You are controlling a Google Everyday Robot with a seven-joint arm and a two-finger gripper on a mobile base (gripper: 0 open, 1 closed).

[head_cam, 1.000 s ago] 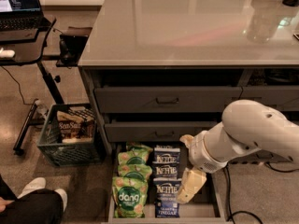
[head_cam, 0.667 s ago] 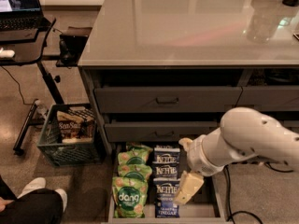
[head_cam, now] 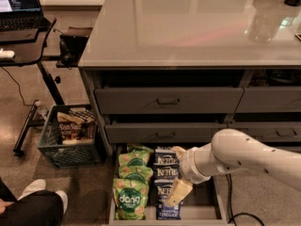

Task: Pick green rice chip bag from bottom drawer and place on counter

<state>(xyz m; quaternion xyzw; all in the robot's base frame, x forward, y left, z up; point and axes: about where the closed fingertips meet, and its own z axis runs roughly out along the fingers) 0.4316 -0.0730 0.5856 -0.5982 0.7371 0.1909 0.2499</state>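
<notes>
The bottom drawer [head_cam: 207, 210] is pulled open below the counter [head_cam: 188, 27]. Four green rice chip bags lie in a column on its left side; the nearest one [head_cam: 129, 199] shows the white "dang" lettering, with three more [head_cam: 135, 174] behind it. My gripper [head_cam: 176, 190] hangs low over the drawer, above the dark-blue Kettle bags [head_cam: 165, 172] just right of the green bags. It holds nothing that I can see. The white arm [head_cam: 244, 160] reaches in from the right.
Two shut grey drawers [head_cam: 168, 100] sit above the open one. A green crate [head_cam: 66, 149] with snack packs stands on the floor to the left. A black desk with a laptop [head_cam: 19, 4] is at far left. A person's leg and shoe [head_cam: 33, 206] are at bottom left.
The arm has shifted a little left and down, bringing the gripper lower over the Kettle bags and nearer the green bags. The bags have not moved.
</notes>
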